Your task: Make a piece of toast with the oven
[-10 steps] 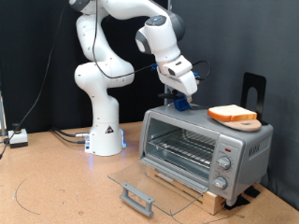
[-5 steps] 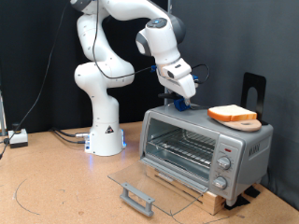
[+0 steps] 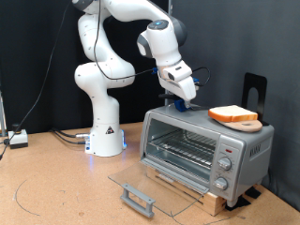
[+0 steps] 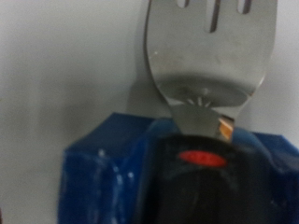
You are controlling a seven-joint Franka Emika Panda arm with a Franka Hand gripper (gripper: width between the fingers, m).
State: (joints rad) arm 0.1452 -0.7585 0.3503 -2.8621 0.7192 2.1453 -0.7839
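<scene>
The silver oven (image 3: 242,148) stands at the exterior view's right with its glass door (image 3: 155,178) folded down flat and its wire rack bare. The piece of toast (image 3: 232,114) lies on a round wooden board (image 3: 247,125) on the oven's roof, right side. My gripper (image 3: 185,97) hangs over the roof's left end, right at a small blue object (image 3: 180,106). The wrist view is filled by a metal slotted spatula (image 4: 210,56) with a black handle (image 4: 201,177) resting against a blue block (image 4: 103,168). My fingers do not show there.
The oven sits on a wooden base (image 3: 202,194). A black stand (image 3: 254,89) rises behind the oven at the right. The arm's white base (image 3: 105,131) is left of the oven, with cables (image 3: 66,137) and a small box (image 3: 17,139) on the table further left.
The wrist and gripper have moved slightly down above the oven roof. The toast, board and door have not moved.
</scene>
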